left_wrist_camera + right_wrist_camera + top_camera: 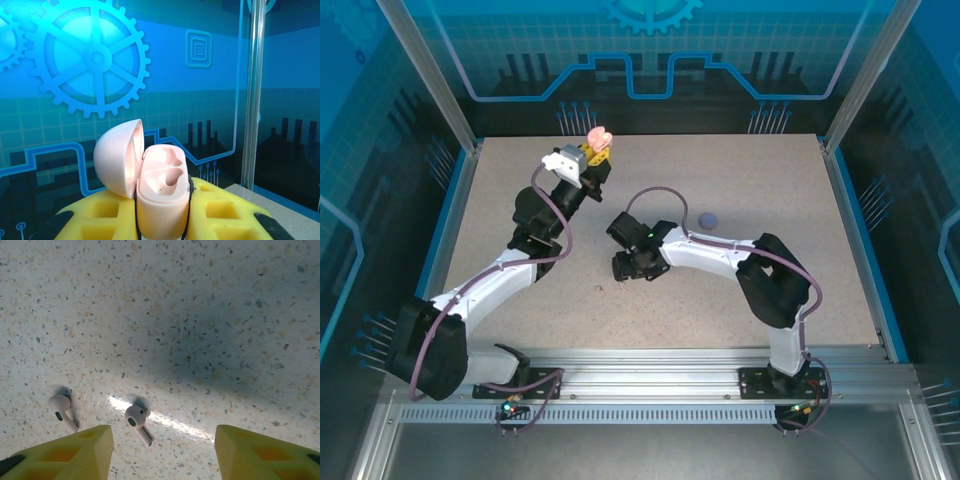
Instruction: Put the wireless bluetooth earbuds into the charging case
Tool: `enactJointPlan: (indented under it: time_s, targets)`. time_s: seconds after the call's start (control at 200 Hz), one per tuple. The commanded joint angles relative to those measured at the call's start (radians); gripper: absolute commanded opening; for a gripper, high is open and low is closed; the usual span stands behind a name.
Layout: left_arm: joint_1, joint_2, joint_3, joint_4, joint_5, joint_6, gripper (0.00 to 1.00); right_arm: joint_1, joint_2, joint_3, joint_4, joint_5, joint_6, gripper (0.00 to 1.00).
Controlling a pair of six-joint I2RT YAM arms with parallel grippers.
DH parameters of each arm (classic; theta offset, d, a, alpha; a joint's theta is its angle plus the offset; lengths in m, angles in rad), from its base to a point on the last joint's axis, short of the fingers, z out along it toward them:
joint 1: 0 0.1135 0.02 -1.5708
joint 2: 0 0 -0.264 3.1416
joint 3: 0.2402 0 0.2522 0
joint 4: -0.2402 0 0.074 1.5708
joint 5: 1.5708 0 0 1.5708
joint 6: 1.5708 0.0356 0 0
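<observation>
Edges: left end effector [597, 150] is right at the far edge of the bench [770, 180], with the back panel [650, 60] close behind it. There's open bench on its right and back toward the bases. Right end effector [162, 432] is mid-bench with two earbuds close by. Purple case [708, 219] lies near the right forearm on its far side, not touching.

Pose: left arm is stretched diagonally to the far edge, wrist camera facing the back wall. It's clamped on the pink charging case [162, 197], which stands upright between the yellow fingers [100, 212], lid [117, 160] swung open to one side. I see moulded sockets in the base and nothing sits in them. Right arm is folded at the elbow, wrist aimed down at the bench. Its jaws are apart with nothing between them.

Two pale pink earbuds lie flat on the bench below it. Centre earbud [137, 421] is just ahead of one fingertip, and side earbud [62, 410] is beyond that finger's outer side. Neither is touched.

Surface: light speckled top, with a glare streak beside the centre earbud. Blue gear-print panels surround it, and there's an aluminium rail [650, 385] along the near edge.
</observation>
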Motion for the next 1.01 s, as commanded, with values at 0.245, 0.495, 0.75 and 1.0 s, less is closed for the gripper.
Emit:
enactJointPlan:
  time_s: [0.245,0.495,0.75,1.0]
  targets:
    - [-0.004,-0.028,0.004,0.007,-0.024,0.007,0.00,0.049,0.116,0.130,-0.138,0.036,0.036,0.48]
    - [-0.005,-0.035,0.011,-0.003,-0.020,-0.005,0.00,0.059,0.163,0.175,-0.165,0.035,0.041,0.43]
    - [-0.005,-0.036,0.010,-0.003,-0.020,-0.002,0.00,0.064,0.205,0.215,-0.181,0.026,0.039,0.41]
    - [-0.004,-0.040,0.006,-0.003,-0.025,0.000,0.00,0.066,0.236,0.245,-0.195,0.016,0.036,0.35]
